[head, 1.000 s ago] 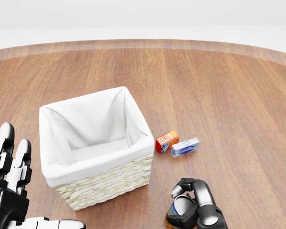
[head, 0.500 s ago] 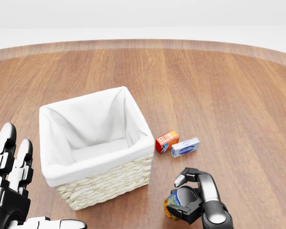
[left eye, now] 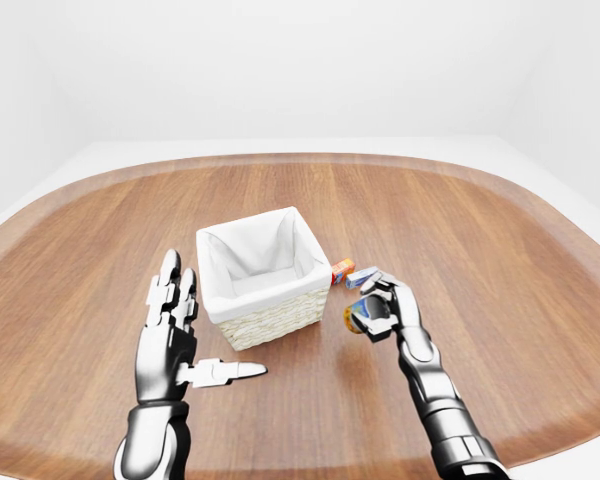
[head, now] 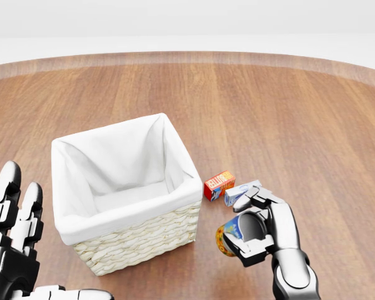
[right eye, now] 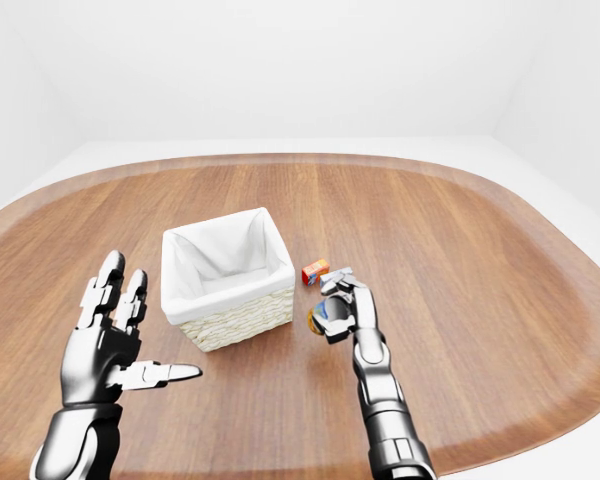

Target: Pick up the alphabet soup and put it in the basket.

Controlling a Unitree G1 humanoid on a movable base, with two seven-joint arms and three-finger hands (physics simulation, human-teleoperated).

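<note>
right hand (head: pixel 257 226): fingers wrapped round soup can (head: pixel 230 239), can lying sideways | basket (head: pixel 122 187) sits to view-left of can, near | left hand (left eye: pixel 170 335): spread, idle

The right robot hand (head: pixel 253 228) has lifted the alphabet soup (head: pixel 230 239).

Bright even render light, faint soft shadows, sharp throughout; eye views bend at edges.
</note>
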